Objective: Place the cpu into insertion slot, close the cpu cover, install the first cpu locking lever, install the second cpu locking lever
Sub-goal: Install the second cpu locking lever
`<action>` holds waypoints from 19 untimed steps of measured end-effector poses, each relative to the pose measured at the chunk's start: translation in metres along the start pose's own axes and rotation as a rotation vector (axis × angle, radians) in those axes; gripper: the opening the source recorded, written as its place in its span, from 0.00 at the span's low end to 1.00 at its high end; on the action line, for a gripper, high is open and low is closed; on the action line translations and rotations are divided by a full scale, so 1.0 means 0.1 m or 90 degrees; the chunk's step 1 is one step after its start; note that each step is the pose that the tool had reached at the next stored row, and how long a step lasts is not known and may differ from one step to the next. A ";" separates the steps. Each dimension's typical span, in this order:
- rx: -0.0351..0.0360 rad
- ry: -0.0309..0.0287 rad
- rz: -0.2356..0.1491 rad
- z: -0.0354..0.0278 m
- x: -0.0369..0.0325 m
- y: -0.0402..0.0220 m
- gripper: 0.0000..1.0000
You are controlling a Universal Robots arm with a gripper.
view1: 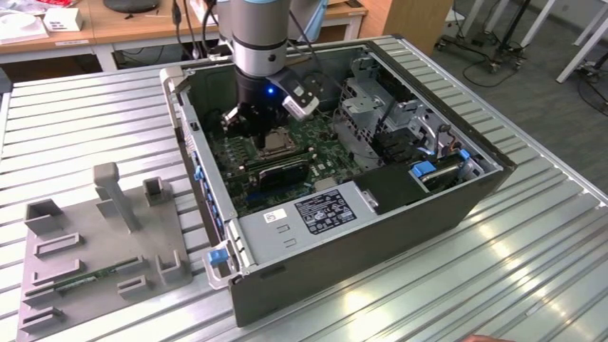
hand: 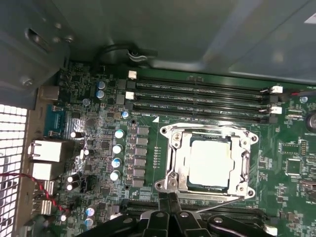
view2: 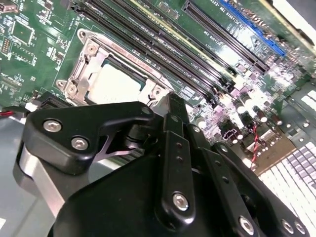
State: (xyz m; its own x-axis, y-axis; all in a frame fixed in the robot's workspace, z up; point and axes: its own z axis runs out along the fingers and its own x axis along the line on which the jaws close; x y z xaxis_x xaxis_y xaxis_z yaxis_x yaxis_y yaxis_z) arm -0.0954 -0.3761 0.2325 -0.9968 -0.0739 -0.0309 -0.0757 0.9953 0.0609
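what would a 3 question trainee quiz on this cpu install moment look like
1. True or false: the cpu already sits in the insertion slot.
2. Which lies over the chip's edges? A) the cpu cover B) a heatsink C) a cable
3. In the exterior view, where does the hand hang?

Key
1. True: its silvery top shows through the frame's window in both wrist views.
2. A: the cover lies flat around the chip.
3. Inside the open computer case, just above the socket on the green motherboard.
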 end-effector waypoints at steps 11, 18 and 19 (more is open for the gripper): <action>0.0074 0.0006 0.000 -0.160 -0.009 0.009 0.11; 0.0093 0.0006 0.000 -0.232 -0.014 0.014 0.11; 0.0094 0.0006 0.000 -0.233 -0.014 0.014 0.11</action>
State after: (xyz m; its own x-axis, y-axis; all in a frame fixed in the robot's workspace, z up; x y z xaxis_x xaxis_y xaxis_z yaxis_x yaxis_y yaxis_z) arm -0.0947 -0.3761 0.2559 -0.9968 -0.0745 -0.0299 -0.0758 0.9961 0.0462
